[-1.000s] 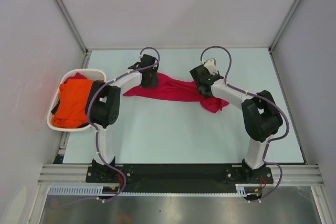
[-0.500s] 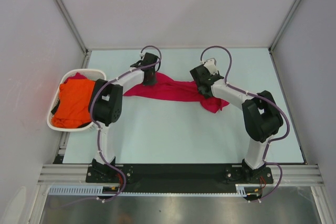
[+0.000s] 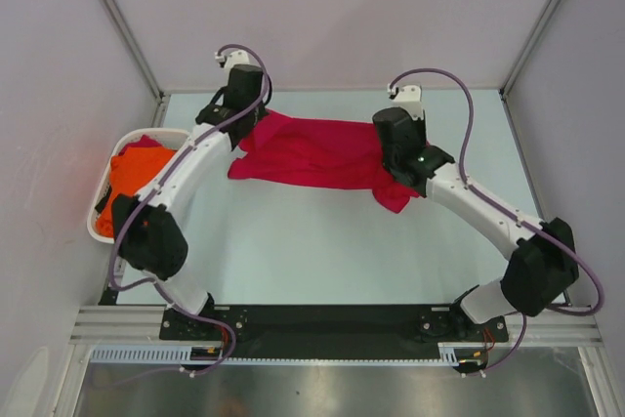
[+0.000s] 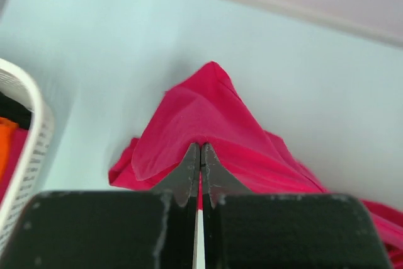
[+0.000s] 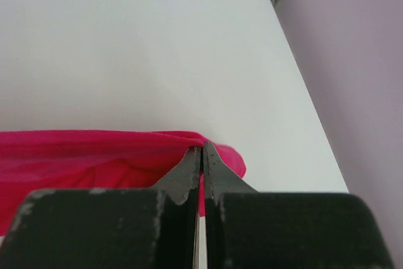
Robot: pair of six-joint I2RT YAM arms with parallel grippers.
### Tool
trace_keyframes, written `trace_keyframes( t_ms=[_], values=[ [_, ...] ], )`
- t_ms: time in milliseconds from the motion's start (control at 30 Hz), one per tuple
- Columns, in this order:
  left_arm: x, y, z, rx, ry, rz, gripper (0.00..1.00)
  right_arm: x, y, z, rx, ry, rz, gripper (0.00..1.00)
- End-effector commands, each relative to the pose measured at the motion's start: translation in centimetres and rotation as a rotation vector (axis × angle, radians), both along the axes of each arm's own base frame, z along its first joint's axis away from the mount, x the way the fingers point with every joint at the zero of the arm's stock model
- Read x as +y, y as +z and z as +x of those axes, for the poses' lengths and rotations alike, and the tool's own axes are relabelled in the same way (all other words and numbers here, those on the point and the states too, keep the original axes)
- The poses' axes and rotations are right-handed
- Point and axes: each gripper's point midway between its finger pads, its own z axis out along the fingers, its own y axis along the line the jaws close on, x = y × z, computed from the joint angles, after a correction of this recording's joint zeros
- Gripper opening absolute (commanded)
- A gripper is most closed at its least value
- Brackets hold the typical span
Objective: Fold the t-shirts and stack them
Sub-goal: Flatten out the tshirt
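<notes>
- since a second ago both arms have moved up, lifting the ends of the crimson t-shirt (image 3: 312, 153) with them; it now lies wider and flatter than the narrow band it was.
- the left end effector (image 4: 200, 150), which was half open down at the cloth then, has pinched shut on a raised peak of crimson fabric at the shirt's left end.
- the right end effector (image 5: 201, 150) is also clamped tight, with a thin fold of the same shirt caught between its fingers at the right end.
- the crimson t-shirt sits on the far half of the table, stretched between the two grips, and a bunched flap lies on the table at its near right corner.
- the orange t-shirt (image 3: 117, 187) is crumpled in the white basket (image 3: 103, 231) at the left edge, with a bit of red cloth showing beside it.
- handling, as a judgement: the cloth looks light, limp and not slippery, so it should sag and wrinkle wherever it is unsupported.
- it looks best held at two outer corners or along one hem under gentle tension; a pinch through several layers would likely drag a bunch instead of an edge.
- which part of the shirt each grip holds cannot be told.
</notes>
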Motion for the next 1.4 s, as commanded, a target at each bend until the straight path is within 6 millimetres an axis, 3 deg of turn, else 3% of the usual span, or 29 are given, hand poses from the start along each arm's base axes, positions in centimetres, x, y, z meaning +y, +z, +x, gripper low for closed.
trace_keyframes(
  t_ms=[0,33,100,133,267,300,333,367,500,567,600,633,667,700,733,800,833,933,1100,1133,1233,1367],
  values=[
    [3.5,6.5,-3.1,-0.148,0.094,0.007,0.00,-1.3,5.9,-1.9,-0.160,-0.034,0.028,0.00],
    [4.1,7.5,-4.5,-0.175,0.102,-0.004,0.00,-1.6,7.3,-3.0,-0.192,-0.030,0.044,0.00],
    [5.2,8.4,-6.3,-0.202,0.130,-0.015,0.00,-1.7,7.7,-4.6,-0.200,-0.019,0.047,0.00],
    [6.0,9.2,-8.2,-0.231,0.137,-0.031,0.00,-1.5,8.3,-5.7,-0.215,-0.003,0.055,0.00],
    [8.1,11.8,-13.5,-0.322,0.155,-0.059,0.00,-3.1,11.7,-11.2,-0.319,0.032,0.150,0.00],
    [8.5,13.5,-15.6,-0.378,0.138,-0.087,0.00,-3.2,12.1,-12.3,-0.327,0.051,0.162,0.00],
    [8.7,13.5,-16.7,-0.387,0.126,-0.089,0.00,-3.0,12.6,-13.5,-0.342,0.075,0.176,0.00],
    [8.9,14.0,-17.8,-0.407,0.114,-0.097,0.00,-4.0,13.4,-15.2,-0.366,0.089,0.209,0.00],
    [10.2,17.1,-24.1,-0.535,0.044,-0.168,0.00,-5.5,14.0,-19.0,-0.396,0.120,0.247,0.00],
    [10.9,17.6,-26.1,-0.557,0.021,-0.163,0.00,-4.5,13.7,-20.4,-0.386,0.198,0.217,0.00],
    [11.7,18.9,-27.9,-0.607,0.011,-0.177,0.00,-5.1,13.6,-21.1,-0.403,0.156,0.147,0.00],
    [12.1,18.9,-28.8,-0.609,0.005,-0.169,0.00,-4.8,13.6,-21.9,-0.401,0.155,0.092,0.00],
    [12.6,19.4,-29.6,-0.625,0.002,-0.155,0.00,-2.3,13.9,-22.8,-0.378,0.254,0.157,0.00],
    [13.4,20.9,-31.2,-0.673,0.003,-0.165,0.00,-1.2,13.9,-23.1,-0.370,0.283,0.124,0.00],
    [13.9,21.2,-31.9,-0.676,0.006,-0.157,0.00,-0.6,14.7,-23.1,-0.391,0.271,0.206,0.00],
    [14.6,22.6,-33.0,-0.701,0.012,-0.146,0.00,0.1,14.8,-23.1,-0.402,0.283,0.152,0.00],
    [14.5,22.5,-33.1,-0.687,0.002,-0.134,0.00,1.2,14.8,-23.1,-0.409,0.279,0.147,0.00],
    [13.7,22.4,-32.2,-0.655,-0.030,-0.112,0.00,1.8,15.0,-22.8,-0.454,0.287,0.125,0.00],
    [10.8,19.5,-28.3,-0.543,-0.097,-0.076,0.00,-0.9,15.3,-20.8,-0.542,0.190,0.169,0.00],
    [10.5,19.1,-27.7,-0.532,-0.104,-0.073,0.00,-2.1,15.4,-20.1,-0.557,0.136,0.148,0.00],
    [9.3,17.9,-25.5,-0.496,-0.123,-0.040,0.00,-3.4,15.5,-18.8,-0.551,0.040,0.043,0.00],
    [7.9,16.7,-22.4,-0.426,-0.138,0.014,0.00,-3.5,14.8,-17.0,-0.543,-0.065,-0.018,0.00]
  ],
)
